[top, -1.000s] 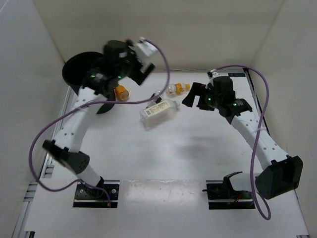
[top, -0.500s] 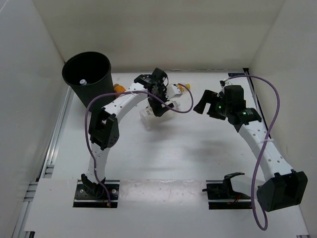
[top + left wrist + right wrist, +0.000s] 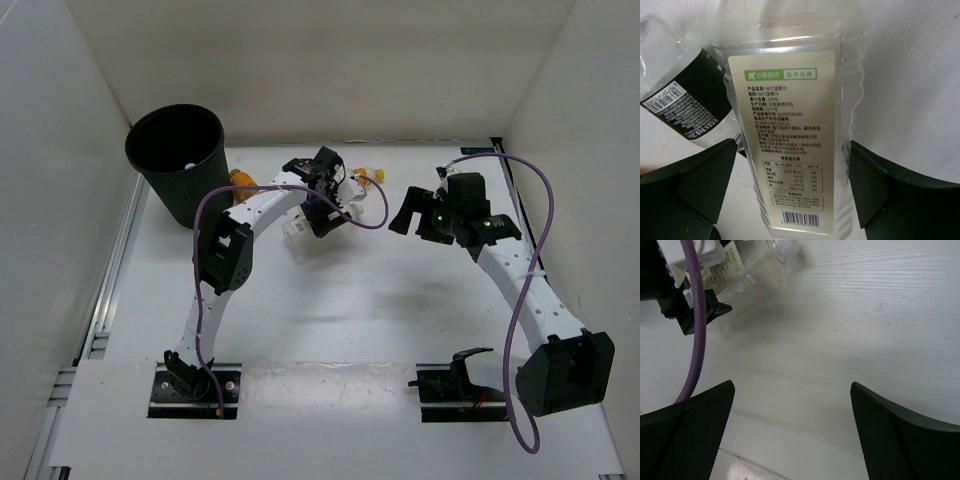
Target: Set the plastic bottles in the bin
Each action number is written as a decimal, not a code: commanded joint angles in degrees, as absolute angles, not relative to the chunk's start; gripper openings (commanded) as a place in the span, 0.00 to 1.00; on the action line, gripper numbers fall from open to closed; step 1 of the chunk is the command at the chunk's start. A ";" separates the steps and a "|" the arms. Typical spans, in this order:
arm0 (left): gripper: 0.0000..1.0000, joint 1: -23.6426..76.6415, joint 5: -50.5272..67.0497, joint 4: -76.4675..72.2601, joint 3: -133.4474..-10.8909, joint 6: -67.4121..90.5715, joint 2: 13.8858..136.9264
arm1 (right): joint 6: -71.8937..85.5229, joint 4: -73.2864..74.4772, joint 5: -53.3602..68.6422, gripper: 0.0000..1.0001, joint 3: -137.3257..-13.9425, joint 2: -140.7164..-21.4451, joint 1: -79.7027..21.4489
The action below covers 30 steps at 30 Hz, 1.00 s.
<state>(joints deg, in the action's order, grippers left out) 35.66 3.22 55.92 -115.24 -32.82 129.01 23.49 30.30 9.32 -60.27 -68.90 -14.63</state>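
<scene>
A clear plastic bottle with a white printed label (image 3: pixel 790 130) lies on the table between the jaws of my left gripper (image 3: pixel 792 185), which is open with a gap on each side. A dark-labelled bottle (image 3: pixel 687 102) lies just beside it. From above, the left gripper (image 3: pixel 322 212) covers most of that clear bottle (image 3: pixel 296 228). An orange-capped bottle (image 3: pixel 362 178) lies behind it, and a stubby orange bottle (image 3: pixel 241 180) sits near the bin (image 3: pixel 170 195), the black ribbed wastebasket at far left. My right gripper (image 3: pixel 410 212) hovers open over bare table (image 3: pixel 792 430).
White walls enclose the table on three sides. The left arm's purple cable (image 3: pixel 692 325) loops past its wrist close to the right gripper. A metal rail (image 3: pixel 115 280) runs along the table's left edge. Something small and white (image 3: pixel 190 165) shows inside the bin.
My left arm has come down from high above the table to the bottles at mid-table, and its open jaws now straddle the clear bottle. The right gripper has drifted slightly right.
</scene>
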 commanded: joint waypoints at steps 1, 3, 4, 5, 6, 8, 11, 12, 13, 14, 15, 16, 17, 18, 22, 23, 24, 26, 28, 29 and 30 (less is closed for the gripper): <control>1.00 35.51 2.64 53.44 -117.51 -32.51 127.87 | 22.15 29.88 10.28 1.00 -62.84 -68.64 -14.41; 1.00 35.51 4.38 55.44 -117.51 -32.52 128.93 | 21.62 29.88 10.28 1.00 -62.84 -68.64 -14.41; 1.00 35.51 5.00 56.24 -117.51 -32.52 129.98 | 21.62 29.88 10.28 1.00 -62.84 -68.64 -14.41; 1.00 35.51 5.62 56.25 -117.51 -32.52 129.99 | 21.62 29.88 10.28 1.00 -62.84 -68.64 -14.41; 0.99 34.99 5.62 56.86 -117.51 -31.91 130.77 | 21.62 29.88 10.28 1.00 -62.84 -68.64 -14.41; 0.70 34.37 7.72 57.39 -118.21 -30.77 130.78 | 21.62 29.88 10.28 1.00 -62.84 -68.64 -14.41; 0.33 33.14 10.63 59.50 -121.63 -29.62 128.87 | 21.62 29.88 10.28 1.00 -62.84 -68.64 -14.41; 0.26 33.13 10.63 59.50 -121.64 -28.66 127.80 | 21.62 29.88 10.28 1.00 -62.84 -68.64 -14.41; 0.20 33.13 11.42 59.50 -122.34 -28.04 126.57 | 21.62 29.88 10.28 1.00 -62.84 -68.64 -14.41; 0.19 33.13 11.43 58.81 -122.34 -28.04 123.78 | 21.62 29.88 10.28 1.00 -62.84 -68.64 -14.41; 0.18 33.13 12.12 58.28 -122.34 -27.52 122.36 | 22.23 29.88 10.28 1.00 -62.84 -68.64 -14.41; 0.15 33.13 12.13 58.27 -122.34 -26.90 120.86 | 22.24 29.88 10.81 1.00 -62.84 -68.64 -14.41; 0.15 33.13 12.13 58.27 -122.87 -26.37 118.07 | 22.24 29.88 10.81 1.00 -62.84 -68.64 -14.41; 0.15 33.13 12.13 58.27 -123.92 -25.76 116.65 | 22.85 29.88 10.81 1.00 -62.84 -68.64 -14.41; 0.11 31.56 8.98 54.51 -125.68 -23.30 107.86 | 22.85 29.36 10.81 1.00 -62.84 -68.64 -14.41; 0.11 29.99 7.57 50.32 -124.99 -22.25 105.84 | 23.46 29.36 10.81 1.00 -62.84 -68.12 -14.41; 0.11 29.01 5.64 47.75 -124.46 -21.63 101.73 | 23.47 29.36 11.42 1.00 -62.32 -68.12 -14.41; 0.11 26.91 -2.60 42.74 -123.93 -20.57 98.54 | 24.16 28.74 11.43 1.00 -61.79 -68.12 -14.41; 0.11 23.31 -9.98 38.94 -129.97 -19.42 98.69 | 24.78 27.52 11.95 1.00 -61.17 -67.51 -14.41; 0.11 21.55 -14.63 37.89 -132.08 -19.42 98.70 | 24.79 27.51 11.95 1.00 -60.56 -67.50 -14.41; 0.13 17.27 -15.81 35.36 -134.62 -18.81 99.48 | 24.79 27.51 11.95 1.00 -60.56 -67.50 -14.41</control>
<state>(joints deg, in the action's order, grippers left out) 24.23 -3.16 44.29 -129.49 -21.52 100.79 24.01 29.74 10.90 -60.31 -68.86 -14.63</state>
